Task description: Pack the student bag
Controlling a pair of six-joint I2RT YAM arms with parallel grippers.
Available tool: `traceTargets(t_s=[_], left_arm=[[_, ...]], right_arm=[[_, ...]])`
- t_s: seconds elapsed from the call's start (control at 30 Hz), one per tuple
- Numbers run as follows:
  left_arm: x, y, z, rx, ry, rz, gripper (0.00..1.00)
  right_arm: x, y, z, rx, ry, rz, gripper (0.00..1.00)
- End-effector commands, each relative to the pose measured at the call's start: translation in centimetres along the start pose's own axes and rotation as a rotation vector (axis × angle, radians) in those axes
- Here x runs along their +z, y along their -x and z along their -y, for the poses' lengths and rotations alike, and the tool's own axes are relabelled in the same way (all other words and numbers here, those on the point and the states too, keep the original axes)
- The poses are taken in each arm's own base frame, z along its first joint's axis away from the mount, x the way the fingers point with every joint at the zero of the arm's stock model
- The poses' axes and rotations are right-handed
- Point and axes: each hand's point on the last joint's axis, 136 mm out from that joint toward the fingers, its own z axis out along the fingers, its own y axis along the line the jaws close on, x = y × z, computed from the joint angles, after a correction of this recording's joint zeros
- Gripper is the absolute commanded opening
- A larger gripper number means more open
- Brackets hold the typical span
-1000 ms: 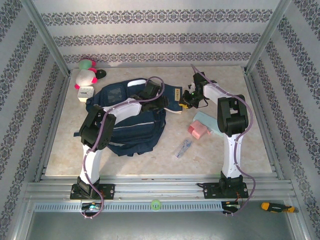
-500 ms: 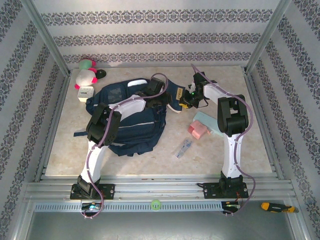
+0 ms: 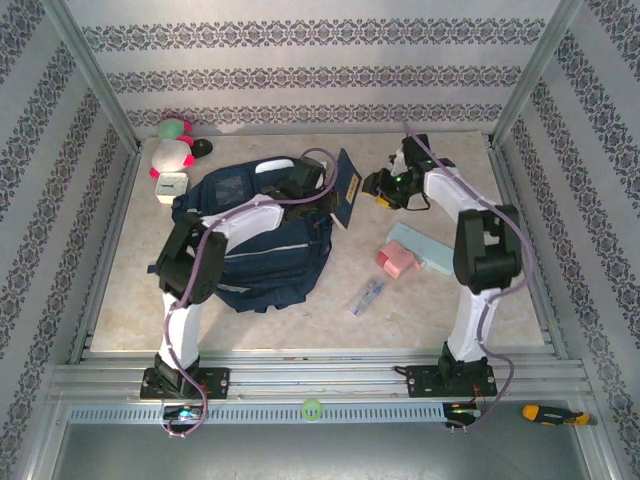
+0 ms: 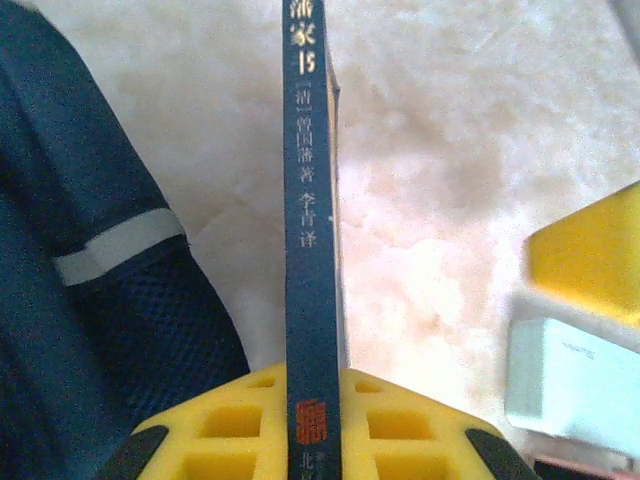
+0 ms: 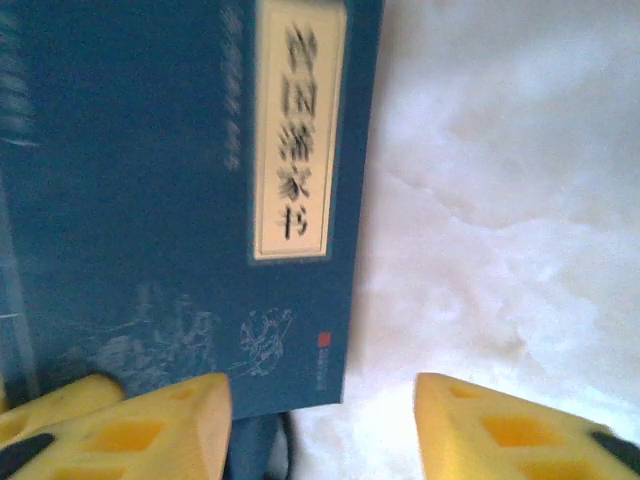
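The left arm (image 3: 245,215) hides part of the student bag (image 3: 275,270); the blue book (image 5: 150,200) looks blurred.

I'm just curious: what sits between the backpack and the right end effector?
A dark blue book, held by the left end effector, is between the backpack and the right end effector; the top view shows it.

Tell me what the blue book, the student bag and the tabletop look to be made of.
The book: paper with a matte printed card cover, judging by the thin spine and pale title label. The student bag: woven navy fabric, soft and creased, mesh panel in the left wrist view. The tabletop: smooth beige marble pattern; probably laminate, possibly stone.
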Motion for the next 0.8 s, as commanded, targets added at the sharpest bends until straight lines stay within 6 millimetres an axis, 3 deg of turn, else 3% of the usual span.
traceTargets(t_s=[0.0,0.2,0.3,0.43,0.57,0.77], left_arm=[[-5.9,5.1,3.9,0.176,-0.115,0.226,0.00],[-13.7,5.4,8.0,0.308,-0.352,0.420,0.00],[-17.3,5.1,9.6,0.338,-0.467,0.497,0.00],[-21.2,4.5,11.6,0.342,-0.627,0.565,0.00],[-23.9,4.4,12.9,0.288,-0.765,0.605,0.00],[-25.8,4.2,14.0,0.225,-0.898,0.610,0.00]], right_arm=[[-5.5,1.9,-3.4,-0.141,0.054,0.188,0.57],[-12.5,0.5,-7.5,-0.342,0.168,0.402,0.68],[-15.3,-1.6,-9.8,-0.454,0.279,0.469,0.72],[-18.5,-4.8,-12.0,-0.559,0.428,0.565,0.86],[-20.8,-7.2,-12.4,-0.576,0.529,0.649,0.98],[-21.5,-9.6,-12.6,-0.525,0.646,0.614,0.98]])
